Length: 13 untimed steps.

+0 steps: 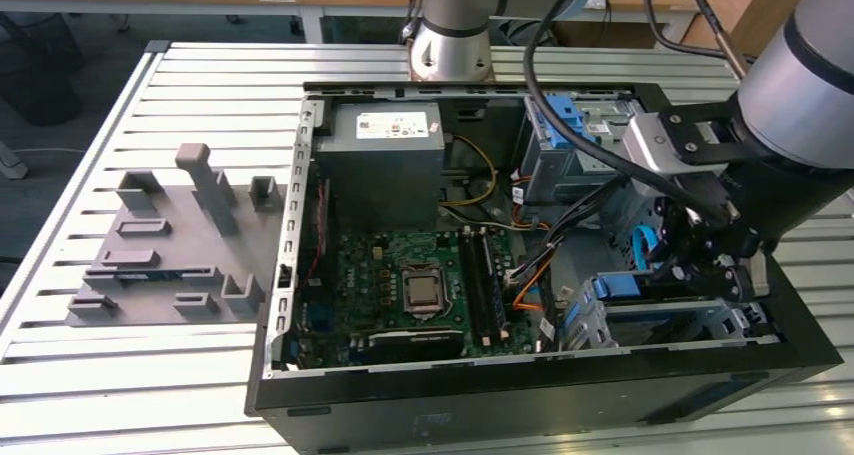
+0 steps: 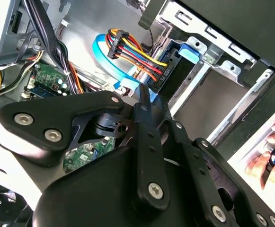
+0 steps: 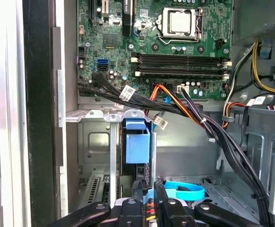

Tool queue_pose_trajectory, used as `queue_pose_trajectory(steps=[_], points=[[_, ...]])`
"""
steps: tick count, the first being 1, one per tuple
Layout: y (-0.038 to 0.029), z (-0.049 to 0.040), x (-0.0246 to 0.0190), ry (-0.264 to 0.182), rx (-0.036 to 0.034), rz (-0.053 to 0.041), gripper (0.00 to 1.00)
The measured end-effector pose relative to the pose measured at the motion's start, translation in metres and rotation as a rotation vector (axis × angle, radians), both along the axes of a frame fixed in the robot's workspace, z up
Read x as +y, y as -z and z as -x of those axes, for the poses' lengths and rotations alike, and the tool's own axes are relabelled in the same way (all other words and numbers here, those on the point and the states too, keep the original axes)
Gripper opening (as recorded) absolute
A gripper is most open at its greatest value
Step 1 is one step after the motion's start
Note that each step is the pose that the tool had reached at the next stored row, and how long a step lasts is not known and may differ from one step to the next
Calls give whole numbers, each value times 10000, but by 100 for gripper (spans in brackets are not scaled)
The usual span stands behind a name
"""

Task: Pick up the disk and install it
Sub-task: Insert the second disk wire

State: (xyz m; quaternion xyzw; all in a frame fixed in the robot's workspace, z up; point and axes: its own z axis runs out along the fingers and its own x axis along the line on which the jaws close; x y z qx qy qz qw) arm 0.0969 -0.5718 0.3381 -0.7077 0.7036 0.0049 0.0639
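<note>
Nearest the camera in the exterior view is the black open desktop computer case [image 1: 534, 400], lying on its side on the slatted silver metal table [image 1: 80, 375]. Just inside its near wall, towards the exterior view's right, sits the bare-metal drive cage [image 1: 674, 325], and that's where the action is.

The black two-finger gripper [image 1: 701, 275] is down inside the case right over that cage. In both wrist views its fingers are drawn in narrow, almost together [image 3: 148, 191] [image 2: 144, 101]. There's a sliver of blue at the tips, and honestly I can't tell what it is or whether it's pinched.

The silver hard drive with blue plastic rails [image 3: 137, 142] looks to me like it's already standing in the cage, edge-on, with mostly its blue end showing. In the exterior view it's just to the left of the gripper [image 1: 625, 287], near but not touching as far as I can see. Its long axis seems to run down into the cage, so it sits between the fingers and the green motherboard [image 1: 414, 285].

A flat blue ribbon cable [image 3: 187, 191] curls beside the fingertips. Further back is the grey metal power supply box with a white sticker [image 1: 380, 165], plus the grey plastic fixture block [image 1: 167, 245] out on the table. A person's hand [image 2: 272, 153] is outside the case.
</note>
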Motion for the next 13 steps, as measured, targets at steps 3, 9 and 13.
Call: queue_pose_trajectory(steps=[3,9,13], points=[[-29,0,0,0,14,0,24],[-93,0,0,0,65,0,24],[-95,0,0,0,68,5,11]])
